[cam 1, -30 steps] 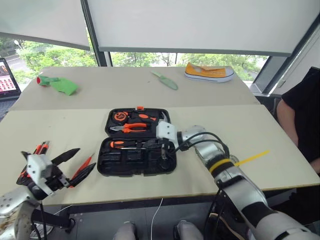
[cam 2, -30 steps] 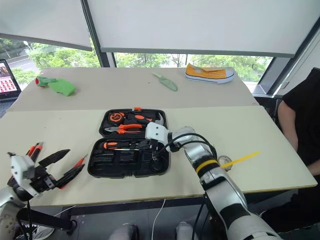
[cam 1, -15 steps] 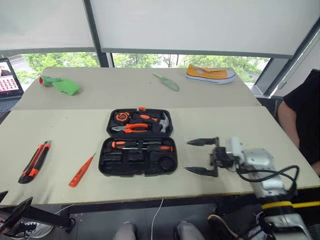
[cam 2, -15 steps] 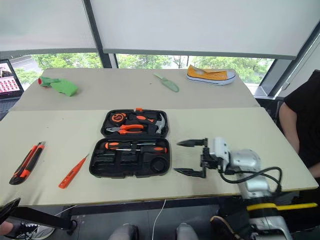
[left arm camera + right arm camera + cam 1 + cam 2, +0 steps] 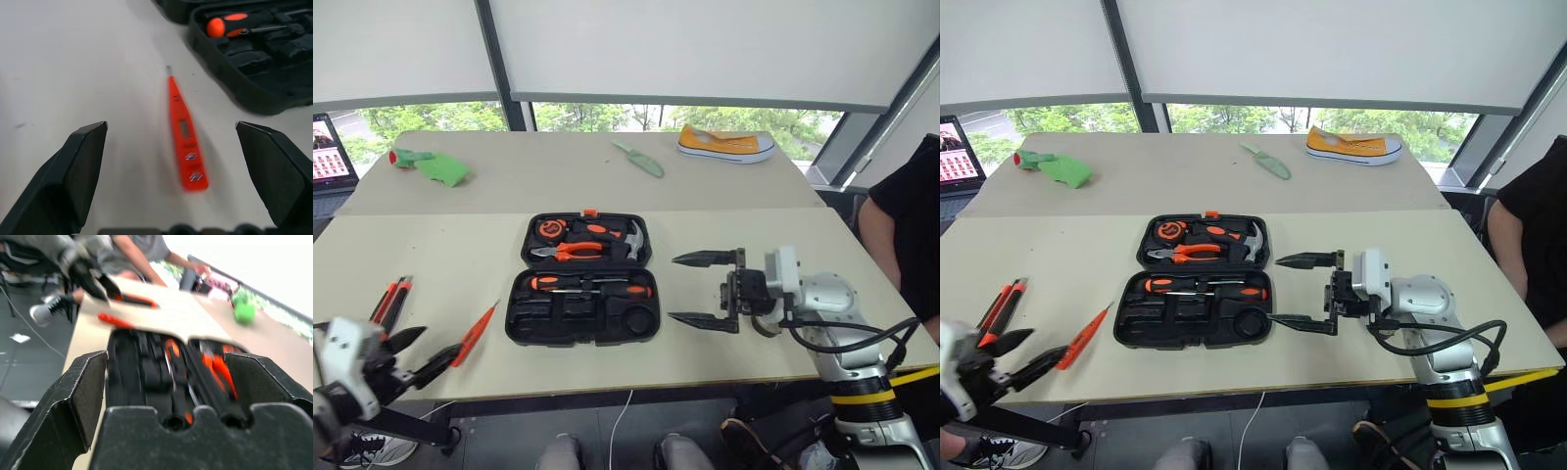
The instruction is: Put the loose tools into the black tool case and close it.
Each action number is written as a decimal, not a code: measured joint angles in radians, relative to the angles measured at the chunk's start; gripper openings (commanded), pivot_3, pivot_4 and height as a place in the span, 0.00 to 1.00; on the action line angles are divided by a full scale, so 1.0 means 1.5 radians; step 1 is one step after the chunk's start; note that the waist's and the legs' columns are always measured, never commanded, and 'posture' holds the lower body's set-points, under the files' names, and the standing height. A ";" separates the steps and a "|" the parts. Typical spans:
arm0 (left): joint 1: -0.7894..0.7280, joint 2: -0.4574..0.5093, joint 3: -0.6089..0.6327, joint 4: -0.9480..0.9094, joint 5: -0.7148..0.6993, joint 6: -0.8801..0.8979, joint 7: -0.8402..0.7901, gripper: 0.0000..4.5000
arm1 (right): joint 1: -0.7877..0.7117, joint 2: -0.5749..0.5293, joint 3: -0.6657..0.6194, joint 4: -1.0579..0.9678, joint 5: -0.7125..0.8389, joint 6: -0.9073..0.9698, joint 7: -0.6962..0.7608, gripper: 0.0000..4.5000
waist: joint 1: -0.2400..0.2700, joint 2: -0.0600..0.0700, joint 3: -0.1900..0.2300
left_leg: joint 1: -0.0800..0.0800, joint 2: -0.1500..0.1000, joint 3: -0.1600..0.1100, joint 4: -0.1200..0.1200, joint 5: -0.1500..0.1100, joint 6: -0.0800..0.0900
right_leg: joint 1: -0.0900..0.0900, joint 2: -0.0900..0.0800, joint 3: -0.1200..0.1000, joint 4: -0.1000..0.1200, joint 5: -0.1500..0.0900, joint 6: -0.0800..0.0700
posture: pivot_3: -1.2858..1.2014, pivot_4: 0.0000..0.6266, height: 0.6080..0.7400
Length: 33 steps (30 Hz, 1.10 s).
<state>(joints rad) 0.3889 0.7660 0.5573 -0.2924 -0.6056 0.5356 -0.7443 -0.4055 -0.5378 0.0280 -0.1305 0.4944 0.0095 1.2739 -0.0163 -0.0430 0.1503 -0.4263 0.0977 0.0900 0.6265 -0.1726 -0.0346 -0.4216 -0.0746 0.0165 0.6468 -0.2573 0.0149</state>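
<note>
Black plastic clamshell tool case [image 5: 582, 279] lies wide open mid-table, two black-and-orange-handled screwdrivers [image 5: 590, 285] already seated in its near half. Over on its right, the right gripper [image 5: 704, 291] hangs level with its two black fingers spread wide, holding nothing, pointing back at the case. Down at the near-left corner, the left gripper [image 5: 419, 355] is splayed open too, also empty. Still loose on the table: an orange-and-black utility knife [image 5: 388, 299] out by the left edge, and a slim orange screwdriver [image 5: 184, 138] just left of the case. That one matters (my guess for the next pick): it lies just ahead of the left gripper, centred between its fingers, long axis running away from the gripper with its tip away, so the left arm is far nearer.
</note>
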 measured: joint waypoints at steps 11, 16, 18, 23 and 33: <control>-0.079 -0.039 -0.058 0.057 0.062 -0.020 0.041 0.17 | 0.022 -0.004 0.012 -0.023 0.001 0.017 -0.006 1.00 | 0.011 0.000 0.000 | 0.000 0.000 0.001 0.000 0.000 0.000 | 0.000 -0.001 0.000 0.000 0.000 -0.001 | 0.52 0.24 1.00; -0.118 -0.016 -0.023 0.122 0.056 -0.153 -0.084 0.14 | 0.030 -0.026 0.002 -0.024 0.001 0.017 -0.006 1.00 | 0.011 0.000 0.000 | 0.000 0.000 0.001 0.000 0.000 0.000 | 0.000 0.000 0.000 0.000 0.000 -0.001 | 0.52 0.24 1.00; -0.131 0.042 -0.021 0.150 0.069 -0.227 -0.166 0.14 | 0.038 -0.043 -0.009 -0.025 0.002 0.020 -0.006 1.00 | 0.012 0.000 0.000 | 0.000 0.000 0.001 0.000 0.000 0.000 | 0.000 -0.001 0.000 0.000 -0.001 -0.001 | 0.52 0.24 1.00; -0.245 0.092 -0.102 0.170 0.071 -0.285 -0.310 0.14 | 0.046 -0.060 -0.026 -0.026 0.009 0.030 -0.007 1.00 | 0.019 0.001 0.000 | -0.001 0.000 0.002 0.000 0.000 0.000 | 0.000 -0.001 0.000 -0.001 -0.001 -0.001 | 0.52 0.24 1.00; -0.496 0.066 -0.379 0.292 0.227 -0.317 -0.369 0.14 | 0.067 -0.074 -0.032 -0.045 0.013 0.049 -0.028 1.00 | 0.013 0.000 0.000 | -0.003 0.000 0.000 0.001 0.003 0.005 | -0.001 0.002 0.001 0.000 0.001 0.001 | 0.52 0.24 1.00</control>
<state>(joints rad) -0.3544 0.8654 -0.0111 0.1461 -0.2652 0.0602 -1.2976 -0.3048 -0.6489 -0.0194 -0.1973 0.5134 0.0835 1.2325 0.0035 -0.0423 0.1508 -0.4305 0.0982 0.0907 0.6282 -0.1674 -0.0266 -0.4230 -0.0713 0.0186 0.6467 -0.2564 0.0167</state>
